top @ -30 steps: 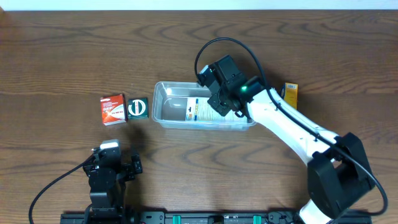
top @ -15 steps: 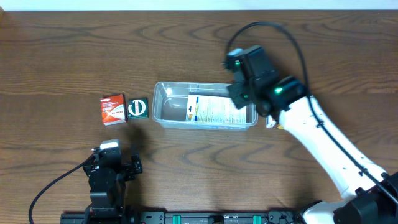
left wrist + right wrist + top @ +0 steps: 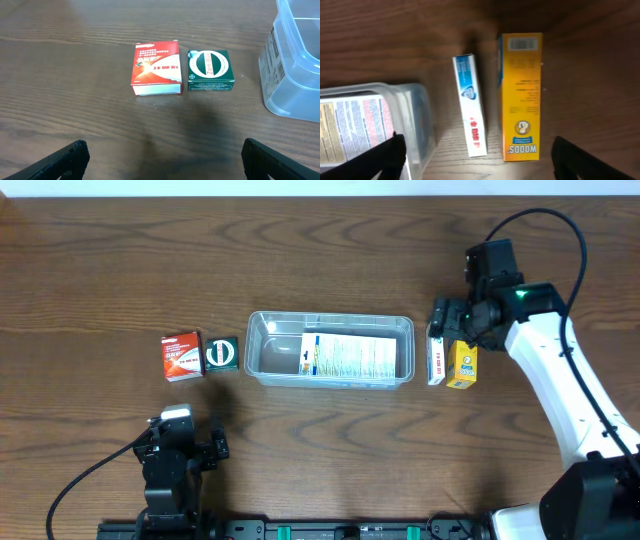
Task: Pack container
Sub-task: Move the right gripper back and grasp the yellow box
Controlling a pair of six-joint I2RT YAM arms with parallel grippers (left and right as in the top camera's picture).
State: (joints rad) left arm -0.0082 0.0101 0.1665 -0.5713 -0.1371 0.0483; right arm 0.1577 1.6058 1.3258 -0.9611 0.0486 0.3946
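The wooden table (image 3: 100, 260) bears the container (image 3: 330, 316) and four small boxes (image 3: 182, 356) (image 3: 221, 354) (image 3: 436, 355) (image 3: 461, 364).

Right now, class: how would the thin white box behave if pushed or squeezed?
The thin white box seems to stand on a narrow edge, so a sideways push would probably tip it against the yellow box beside it. It looks like printed cardboard: likely light, and apt to dent under a hard squeeze.

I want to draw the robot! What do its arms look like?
The right arm is white with chunky black joints, a tiny green light and a looping black cable. The left arm is nearly all black, with a pale cap and its own trailing cable. Both have black fingers.
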